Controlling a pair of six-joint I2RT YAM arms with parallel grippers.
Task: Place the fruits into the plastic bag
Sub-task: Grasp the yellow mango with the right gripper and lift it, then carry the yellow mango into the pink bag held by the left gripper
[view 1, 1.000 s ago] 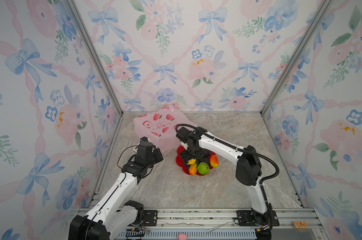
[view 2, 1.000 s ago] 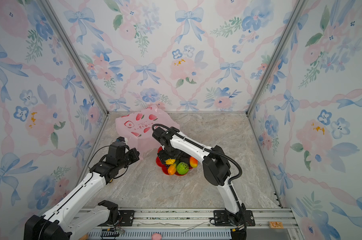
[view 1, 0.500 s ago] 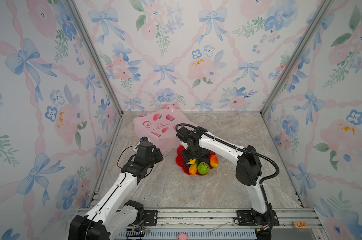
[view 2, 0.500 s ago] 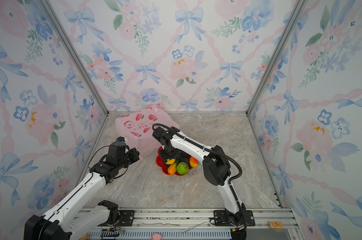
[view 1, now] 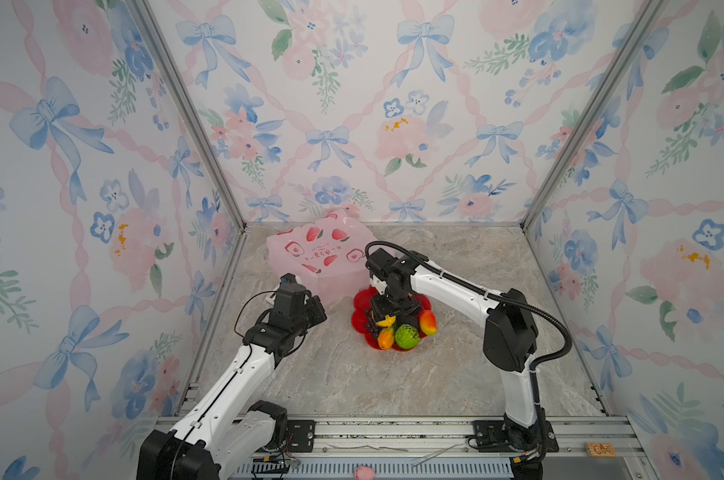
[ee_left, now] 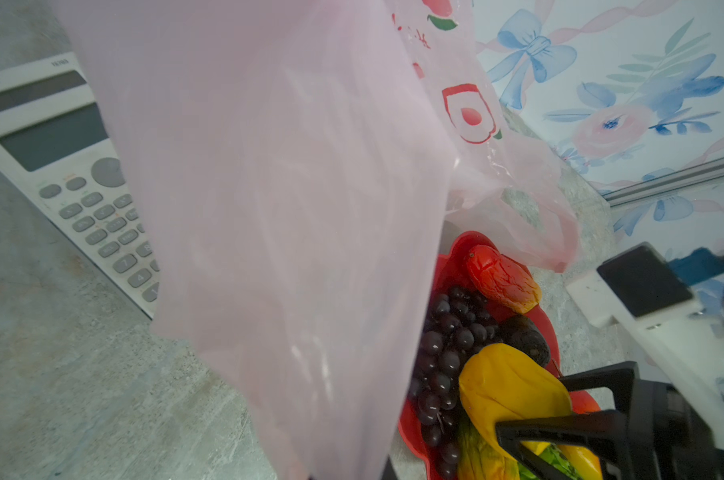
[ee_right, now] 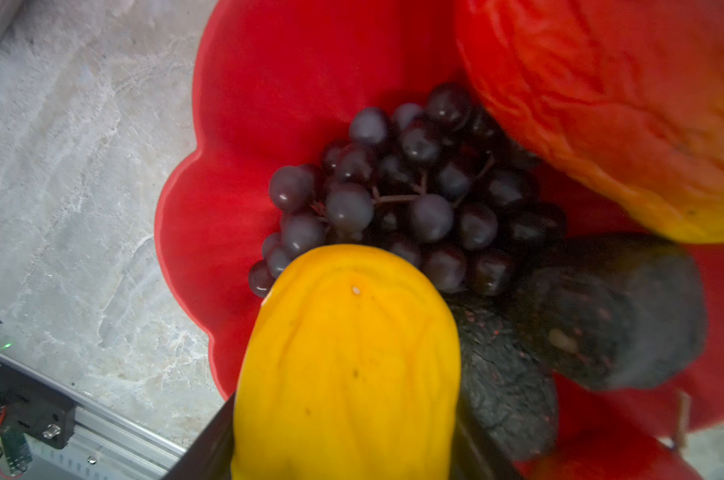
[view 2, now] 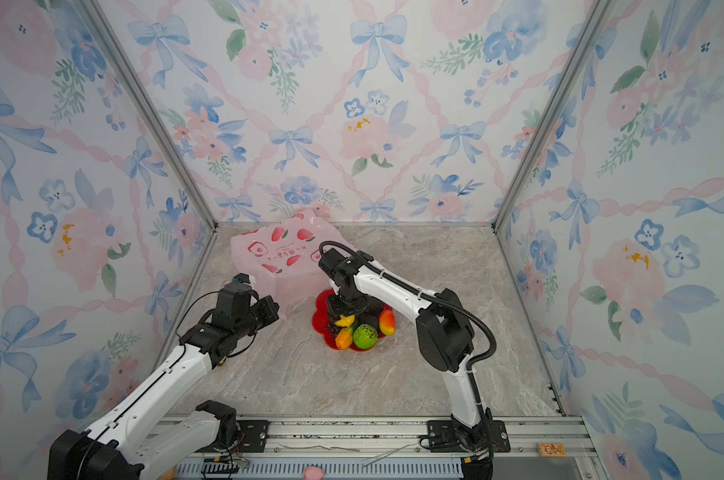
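Both top views are bright and even, and the light seems to come from above. Shadows on the table (view 1: 393, 386) are weak. In the left wrist view the plastic bag (ee_left: 289, 208) is close and blurred. The right wrist view is soft, with small glare spots on the grapes (ee_right: 414, 195).

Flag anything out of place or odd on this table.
A white calculator lies on the table, partly hidden behind the plastic bag in the left wrist view. It is not a fruit and has no part in the bagging. Nothing looks spilled or damaged.
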